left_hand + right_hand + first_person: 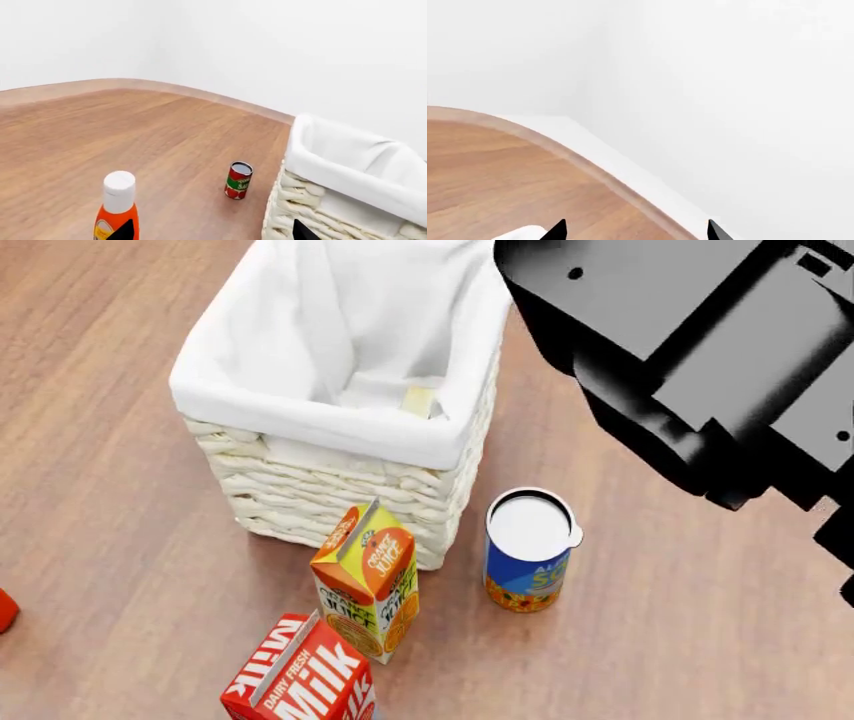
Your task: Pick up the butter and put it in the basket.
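The white wicker basket (340,455) with its cloth liner stands at the middle top of the head view. It also shows in the left wrist view (347,165). The butter box is not clearly in view. A small red piece (4,610) sits at the left edge of the head view; I cannot tell what it is. My left gripper (210,232) is open and empty, low between an orange bottle and the basket's side. My right gripper (635,232) is open and empty, facing the wall. The black right arm (694,360) hangs to the right of the basket.
An orange juice carton (367,580), a red-and-white milk carton (300,675) and a blue can with a white lid (530,550) stand in front of the basket. A tomato can (238,180) and an orange bottle with a white cap (118,207) stand beside the basket.
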Controlling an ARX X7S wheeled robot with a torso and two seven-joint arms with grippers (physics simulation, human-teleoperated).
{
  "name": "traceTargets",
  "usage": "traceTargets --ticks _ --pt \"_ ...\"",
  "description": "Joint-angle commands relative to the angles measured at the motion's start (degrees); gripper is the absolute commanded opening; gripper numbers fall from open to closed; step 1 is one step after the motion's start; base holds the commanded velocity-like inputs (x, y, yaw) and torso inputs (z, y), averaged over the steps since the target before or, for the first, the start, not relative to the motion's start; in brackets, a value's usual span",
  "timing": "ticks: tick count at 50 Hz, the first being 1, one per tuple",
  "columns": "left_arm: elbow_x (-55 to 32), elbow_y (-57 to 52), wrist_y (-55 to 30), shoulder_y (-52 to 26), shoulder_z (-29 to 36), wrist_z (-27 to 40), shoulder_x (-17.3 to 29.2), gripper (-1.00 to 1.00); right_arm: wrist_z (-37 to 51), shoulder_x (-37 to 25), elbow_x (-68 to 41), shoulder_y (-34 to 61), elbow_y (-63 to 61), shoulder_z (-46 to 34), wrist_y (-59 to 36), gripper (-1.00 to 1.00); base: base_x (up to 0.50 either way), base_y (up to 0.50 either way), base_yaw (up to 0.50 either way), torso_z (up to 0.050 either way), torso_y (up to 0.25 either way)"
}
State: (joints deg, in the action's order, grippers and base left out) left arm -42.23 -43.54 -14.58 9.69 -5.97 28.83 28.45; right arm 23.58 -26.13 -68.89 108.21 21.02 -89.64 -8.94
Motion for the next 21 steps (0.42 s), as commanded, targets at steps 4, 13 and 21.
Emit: traceTargets --ticks 4,13,21 --pt "-0.2 -1.1 1.9 1.6 -1.2 -1.1 0.4 1.00 14.8 -14.1 3.2 1.1 -24.4 -1.7 -1.4 1.00 0.00 0.00 0.00 0.000 0.000" --pt "-0.6 -1.5 2.9 1.9 -2.6 -1.2 0.9 1.00 25.1 -26.5 2.9 4.8 -44.6 -1.6 -5.9 1.00 0.00 0.00 0.00 0.000 0.000" --pt "-1.1 -3.7 4.5 4.1 -3.9 -2.1 1.3 1.00 30.6 -33.3 2.3 4.8 -55.6 -2.0 -7.7 1.00 0.00 0.00 0.00 0.000 0.000"
